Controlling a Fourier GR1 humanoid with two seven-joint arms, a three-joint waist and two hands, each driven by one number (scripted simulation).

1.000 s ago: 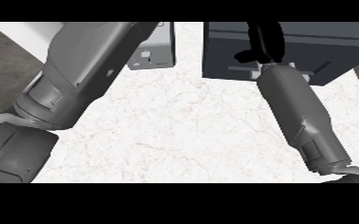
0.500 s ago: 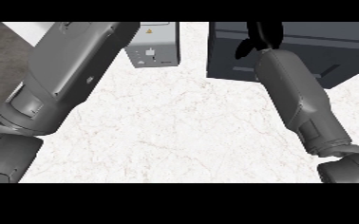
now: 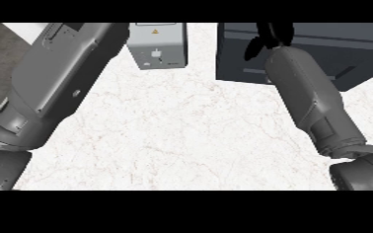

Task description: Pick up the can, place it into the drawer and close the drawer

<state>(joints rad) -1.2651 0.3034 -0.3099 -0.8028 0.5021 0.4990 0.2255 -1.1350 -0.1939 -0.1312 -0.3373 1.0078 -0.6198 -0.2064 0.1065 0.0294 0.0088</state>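
White marble counter (image 3: 182, 138). Dark drawer unit (image 3: 320, 44) at upper right, overlapped by right hand (image 3: 268, 37); finger state cannot be told. Can not seen. Small grey box (image 3: 157, 47) at top centre.

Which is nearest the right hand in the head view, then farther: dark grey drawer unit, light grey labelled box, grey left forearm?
1. Dark grey drawer unit, overlapped by right hand.
2. Light grey labelled box, top centre.
3. Grey left forearm, far left.

White marbled counter (image 3: 182, 133); dark grey drawer unit (image 3: 320, 44); light grey box (image 3: 157, 44), yellow label.
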